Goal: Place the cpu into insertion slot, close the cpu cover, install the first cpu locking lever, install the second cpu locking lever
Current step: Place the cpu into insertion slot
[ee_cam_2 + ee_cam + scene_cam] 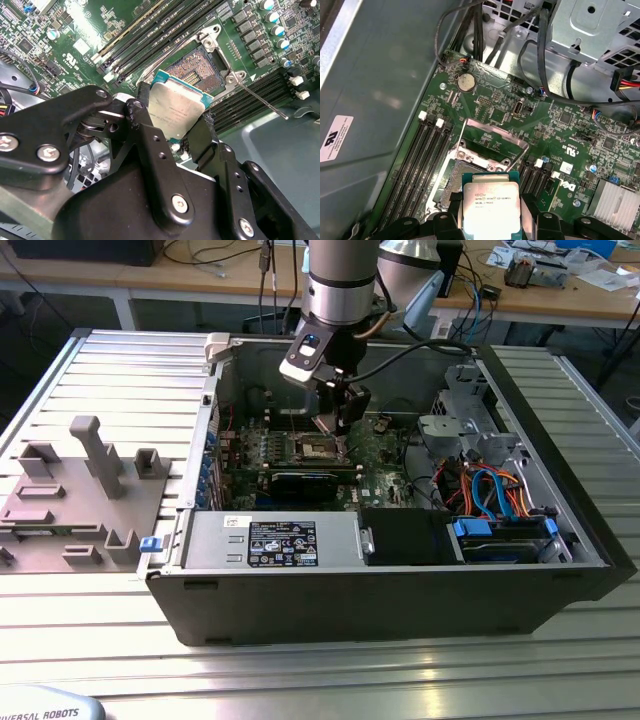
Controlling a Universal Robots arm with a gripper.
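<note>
Black two-finger gripper (172, 122) pinches small flat silver-topped square cpu (491, 202) by opposite edges, just over square black insertion slot (192, 67), mid green motherboard (555, 150). Prob. light, stiff, fragile underside, so edges only.

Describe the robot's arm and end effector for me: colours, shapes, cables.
The arm is a silver-grey cylinder with a dark band; a small white camera module and a black cable sit at its wrist. The end effector is matte black, built from angular hinged links fastened with silver screws.
</note>
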